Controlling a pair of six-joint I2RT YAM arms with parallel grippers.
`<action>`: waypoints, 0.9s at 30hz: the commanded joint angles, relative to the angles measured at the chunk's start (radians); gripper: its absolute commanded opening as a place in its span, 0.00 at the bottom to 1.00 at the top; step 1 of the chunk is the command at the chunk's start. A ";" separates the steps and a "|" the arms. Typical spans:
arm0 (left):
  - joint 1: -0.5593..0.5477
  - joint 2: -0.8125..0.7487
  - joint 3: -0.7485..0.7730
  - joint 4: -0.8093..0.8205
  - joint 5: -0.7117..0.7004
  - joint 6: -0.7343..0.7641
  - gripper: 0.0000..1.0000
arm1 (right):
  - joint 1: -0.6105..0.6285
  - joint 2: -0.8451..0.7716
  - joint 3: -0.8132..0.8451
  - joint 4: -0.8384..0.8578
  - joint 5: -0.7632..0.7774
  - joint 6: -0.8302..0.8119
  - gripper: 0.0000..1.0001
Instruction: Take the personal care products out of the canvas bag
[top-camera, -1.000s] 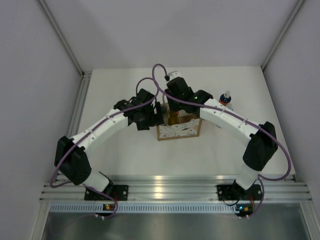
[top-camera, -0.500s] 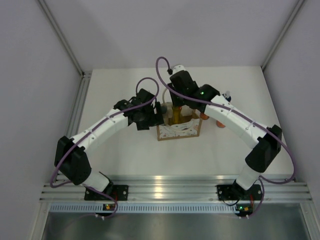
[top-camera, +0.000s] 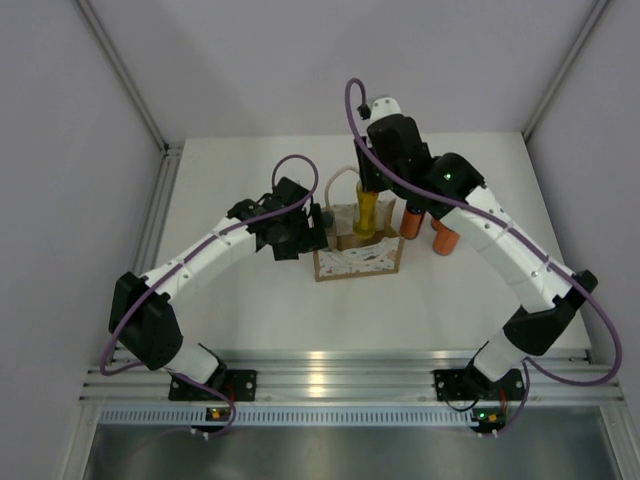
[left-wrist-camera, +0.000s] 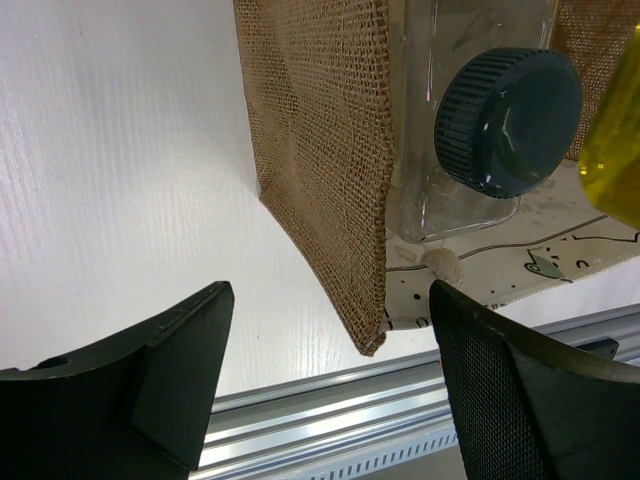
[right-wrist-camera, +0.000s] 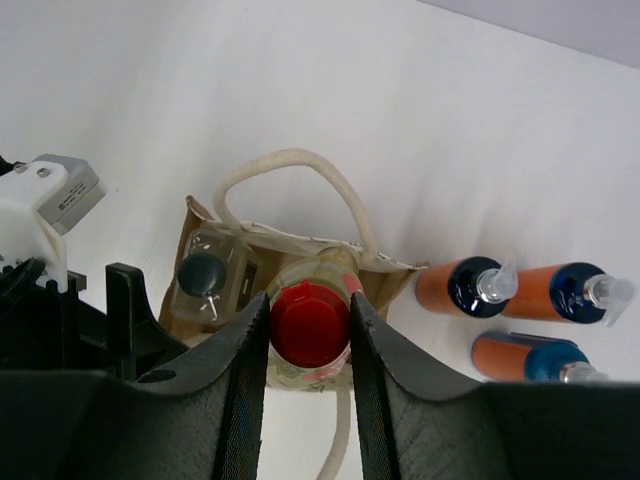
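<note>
Inside the canvas bag (left-wrist-camera: 320, 140): grey-capped bottle (left-wrist-camera: 508, 120); right fingers (right-wrist-camera: 250, 370) clench amber bottle (right-wrist-camera: 308, 325), left fingers (left-wrist-camera: 150, 380) released.

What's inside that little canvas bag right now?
A pale bottle with a dark grey cap stands inside the bag. The right jaws grip a red-capped amber bottle at its opening. The bag's floor is hidden.

Canvas bag (top-camera: 358, 262) stood upright, mouth open. Amber bottle (right-wrist-camera: 310, 325), red cap, upright, raised at its mouth. Pale bottle (left-wrist-camera: 510, 122), dark grey cap, inside. Three orange bottles (right-wrist-camera: 465, 285) grouped just beside the bag.
</note>
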 joint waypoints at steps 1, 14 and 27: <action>-0.002 -0.006 0.015 -0.004 -0.008 0.016 0.84 | -0.013 -0.099 0.110 0.013 0.065 -0.004 0.00; -0.003 0.009 0.018 -0.004 0.002 0.016 0.84 | -0.094 -0.233 0.098 -0.028 0.107 0.023 0.00; -0.003 0.027 0.032 -0.004 0.005 0.026 0.84 | -0.327 -0.448 -0.286 0.087 0.013 0.046 0.00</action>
